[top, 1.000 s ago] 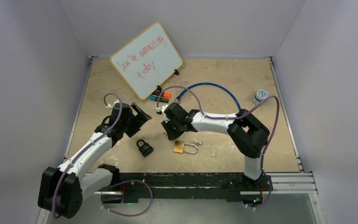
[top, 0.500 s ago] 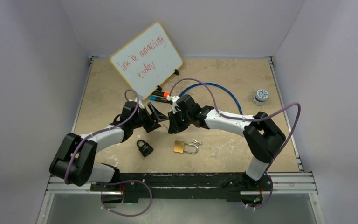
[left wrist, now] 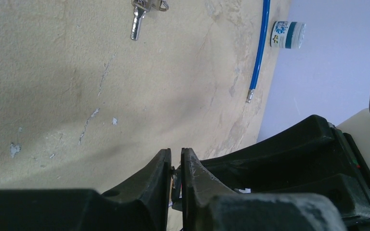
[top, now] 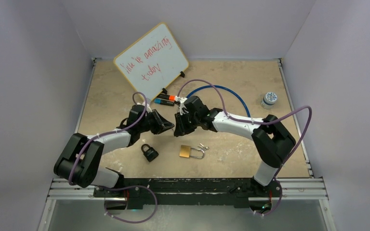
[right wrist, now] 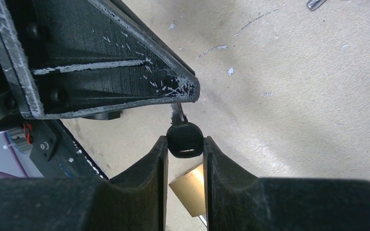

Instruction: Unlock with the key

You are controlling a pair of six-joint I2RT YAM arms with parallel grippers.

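We see the right fingers (right wrist: 142,180) gripping the key (right wrist: 185,139) by its black head, above the surface (top: 111,96), midway between both arms. The left fingers (left wrist: 150,177) are almost shut, pinching the key's metal blade at their tips, tip to tip with the right ones. The black padlock (top: 149,153) lies on the surface near the left arm. The brass padlock (top: 191,152) is to its right, with spare keys (top: 203,146) just beside its shackle. The whiteboard (top: 151,61), markers (top: 165,100), blue cable (left wrist: 260,43) and small jar (top: 269,99) sit farther back.
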